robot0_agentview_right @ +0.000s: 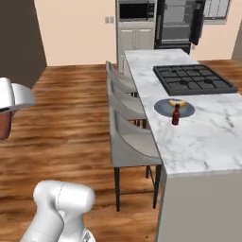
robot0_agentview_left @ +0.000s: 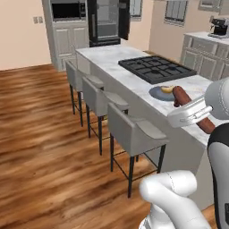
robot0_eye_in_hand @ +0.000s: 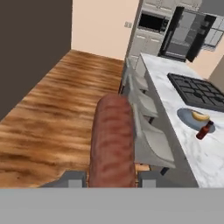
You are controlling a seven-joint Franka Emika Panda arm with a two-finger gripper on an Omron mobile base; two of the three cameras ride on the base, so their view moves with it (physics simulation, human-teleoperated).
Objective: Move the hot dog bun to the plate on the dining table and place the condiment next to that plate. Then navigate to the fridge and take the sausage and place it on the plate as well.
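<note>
Clearly unlabelled, the condiment (robot0_agentview_right: 176, 115) stands just beside the plate (robot0_agentview_right: 163, 108).

Reddish-brown sausage (robot0_eye_in_hand: 111, 142) gripped in tool (robot0_eye_in_hand: 109, 178), bun (robot0_agentview_right: 177, 102) on blue-grey plate (robot0_agentview_right: 163, 109), dark-red condiment (robot0_agentview_right: 176, 115) upright beside it

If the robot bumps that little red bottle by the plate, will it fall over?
Probably. The condiment stands upright, tall and slim on a narrow base, so it looks tippy. The marble dining table looks smooth, so it might slide or roll afterwards.
</note>
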